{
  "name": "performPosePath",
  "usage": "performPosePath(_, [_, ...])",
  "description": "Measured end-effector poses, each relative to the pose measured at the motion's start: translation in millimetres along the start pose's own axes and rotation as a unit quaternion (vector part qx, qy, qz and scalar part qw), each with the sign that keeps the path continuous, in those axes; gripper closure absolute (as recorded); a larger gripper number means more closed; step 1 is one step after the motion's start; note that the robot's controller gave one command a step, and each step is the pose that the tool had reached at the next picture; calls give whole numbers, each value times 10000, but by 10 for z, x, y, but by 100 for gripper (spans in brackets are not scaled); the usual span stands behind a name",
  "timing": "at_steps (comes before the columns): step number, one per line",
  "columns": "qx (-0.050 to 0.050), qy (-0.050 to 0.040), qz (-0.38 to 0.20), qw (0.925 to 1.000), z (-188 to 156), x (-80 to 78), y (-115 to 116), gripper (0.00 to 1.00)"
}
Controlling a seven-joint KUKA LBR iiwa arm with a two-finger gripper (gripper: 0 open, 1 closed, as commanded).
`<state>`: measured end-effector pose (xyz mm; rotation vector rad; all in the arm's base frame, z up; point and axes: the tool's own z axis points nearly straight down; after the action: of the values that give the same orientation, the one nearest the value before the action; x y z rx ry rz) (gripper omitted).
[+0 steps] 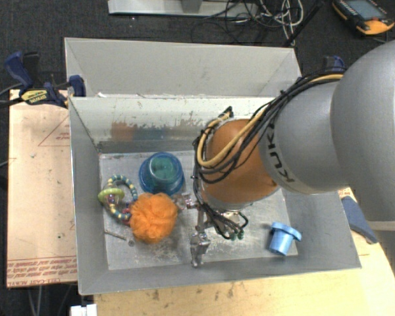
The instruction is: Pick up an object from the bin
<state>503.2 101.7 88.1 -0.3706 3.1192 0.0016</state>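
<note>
Pincer (pixel 199 247) of the arm points down and is very low over the floor of the grey metal bin (pixel 85 203), close to the middle of the bin's front edge, the one nearest to the camera. Whether it is wide or narrow I cannot tell, because the orange wrist cover and the cables above hide much of it. No thing is seen held in it.

Under the pincer there appears to be only bare floor. The nearest thing is an orange fluffy ball (pixel 153 217), just beside the pincer on the side of the bin's left edge; I cannot tell if they touch. Behind the ball, toward the back wall, stands a blue plastic cup (pixel 161 173) with its opening up. A ring of coloured beads (pixel 117 199) lies against the ball on its far side, near the left edge. A small light-blue cap (pixel 282 237) lies apart, toward the front right corner.

As for the task, I judge that it is in an early or middle stage: the arm is already down in the bin, but nothing is lifted. What is left is to close on one thing, most likely the orange ball since it is nearest, and to carry it up out of the bin.
</note>
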Motion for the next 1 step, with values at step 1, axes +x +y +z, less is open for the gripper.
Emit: performPosePath(1, [1,-22,-4,10000,89,56,209,0])
